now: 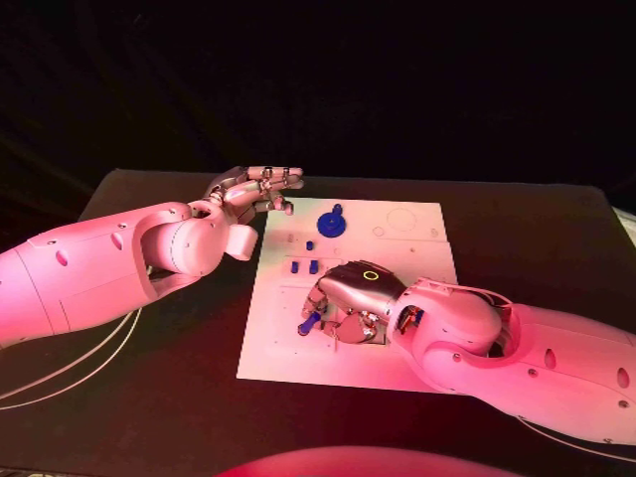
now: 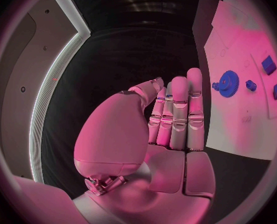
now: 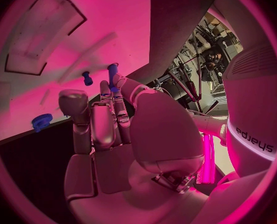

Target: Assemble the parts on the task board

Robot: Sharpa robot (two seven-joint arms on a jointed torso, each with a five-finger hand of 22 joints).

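Note:
The white task board (image 1: 292,356) lies in the middle of the table. My right hand (image 1: 356,299) hovers low over its centre and pinches a slim blue peg (image 1: 308,323) between thumb and fingertips; the right wrist view shows this peg (image 3: 112,74) sticking out past the fingers. A blue gear (image 1: 333,221) sits near the board's far edge, with small blue parts (image 1: 310,244) and two blue blocks (image 1: 304,266) between it and the right hand. My left hand (image 1: 256,188) is raised beside the board's far left corner, fingers straight, holding nothing.
The left wrist view shows the board (image 2: 238,127) beyond the left hand (image 2: 173,117), with the gear (image 2: 228,83), a small part (image 2: 251,85) and two blocks (image 2: 268,64). A short blue peg (image 3: 86,78) stands on the board near the right fingertips. Black table surrounds the board.

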